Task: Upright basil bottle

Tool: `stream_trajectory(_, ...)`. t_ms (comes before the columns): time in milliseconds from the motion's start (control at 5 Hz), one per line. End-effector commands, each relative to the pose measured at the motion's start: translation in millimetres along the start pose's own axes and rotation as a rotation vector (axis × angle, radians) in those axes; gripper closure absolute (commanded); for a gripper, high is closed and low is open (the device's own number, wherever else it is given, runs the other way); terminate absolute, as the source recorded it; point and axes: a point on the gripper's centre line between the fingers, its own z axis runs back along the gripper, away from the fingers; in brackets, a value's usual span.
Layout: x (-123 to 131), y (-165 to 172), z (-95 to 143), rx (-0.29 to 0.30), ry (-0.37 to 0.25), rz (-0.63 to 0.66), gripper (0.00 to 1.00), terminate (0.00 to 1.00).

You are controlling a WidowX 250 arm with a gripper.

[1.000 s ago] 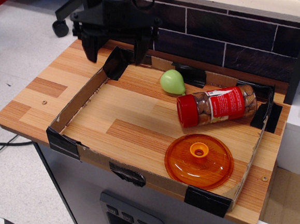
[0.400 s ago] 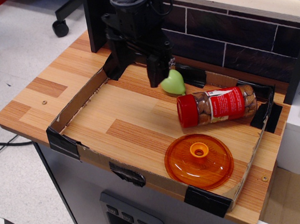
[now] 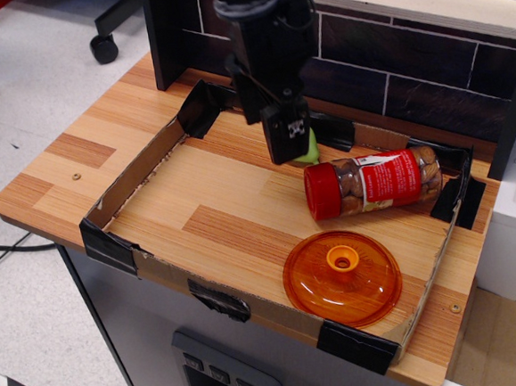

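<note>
The basil bottle (image 3: 378, 182) lies on its side in the right part of the cardboard tray (image 3: 115, 191). Its red cap points left toward the tray's middle, and its red label faces up. My black gripper (image 3: 271, 136) hangs above the tray's back, just left of and behind the cap, not touching the bottle. It is turned so I see it nearly edge-on, and the jaws look apart and empty. Its near finger (image 3: 287, 139) covers most of the green pear-shaped object (image 3: 309, 156).
An orange round lid (image 3: 342, 278) with a knob lies in the tray's front right corner, just in front of the bottle. The low tray walls are taped with black at the corners. A dark tiled wall (image 3: 409, 65) stands behind.
The gripper has moved right and down from the tray's back left corner toward the bottle's cap. It has also turned about its axis and now covers most of the green object. The bottle has not moved.
</note>
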Motion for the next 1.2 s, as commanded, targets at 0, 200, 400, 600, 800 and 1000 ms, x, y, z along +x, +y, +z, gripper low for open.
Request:
stream_trajectory(0, 6.6, -5.8, -16.5, 0.144, -0.025, -0.08, 0.0, 0.0)
stream_trajectory(200, 5.4, -9.8, -29.4, 0.152, -0.002, -0.067, 0.0, 0.0)
stream_trajectory(400, 5.7, -13.0, -40.6, 0.183, 0.006, -0.054, 0.0, 0.0)
stream_trajectory(600, 7.0, -13.2, -45.6, 0.176, 0.013, -0.05, 0.0, 0.0)
stream_trajectory(800, 9.7, -12.3, -50.9, 0.178, 0.011, -0.039, 0.0, 0.0)
stream_trajectory(1000, 14.7, -10.7, -52.6, 0.178, 0.004, -0.038, 0.0, 0.0)
